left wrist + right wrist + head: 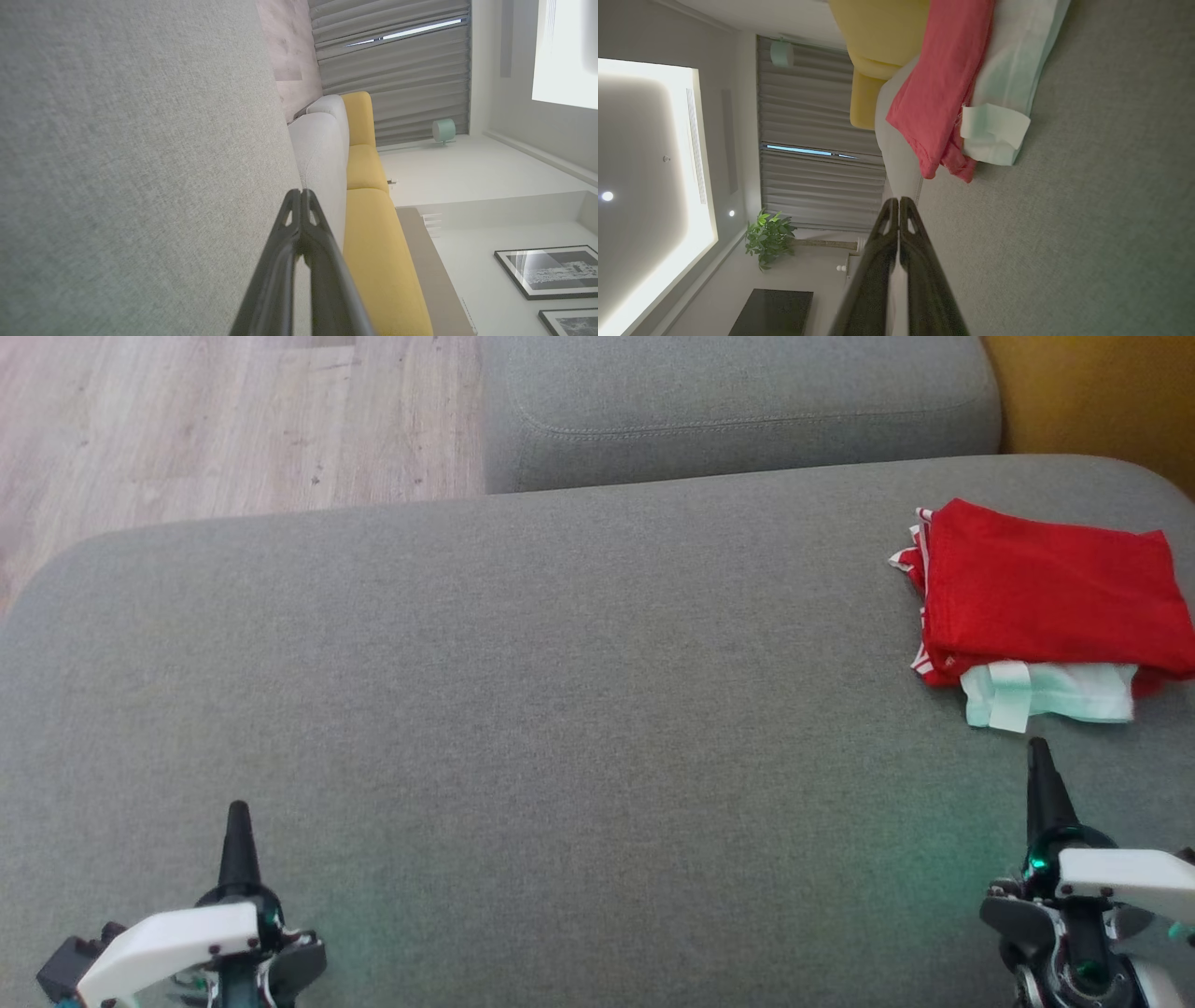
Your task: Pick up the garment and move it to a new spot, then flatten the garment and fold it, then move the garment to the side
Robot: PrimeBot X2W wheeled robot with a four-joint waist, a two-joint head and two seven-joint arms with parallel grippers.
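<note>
A folded red garment (pixel 1046 588) lies at the far right of the grey sofa seat (pixel 560 709), on top of a folded pale mint and white garment (pixel 1050 695) whose edge sticks out toward me. The right wrist view has the same stack, red garment (pixel 943 84) over pale garment (pixel 1008 93). My right gripper (pixel 1038 751) is shut and empty, its tips a short way in front of the stack, not touching it; its tips (pixel 899 201) meet in the wrist view. My left gripper (pixel 238 812) is shut and empty over the seat's near left, tips (pixel 300 193) pressed together.
A second grey cushion (pixel 738 411) sits behind the seat, with yellow upholstery (pixel 1092 392) at the far right. Wooden floor (pixel 224 420) lies beyond the seat's far left edge. The wide middle of the seat is bare fabric.
</note>
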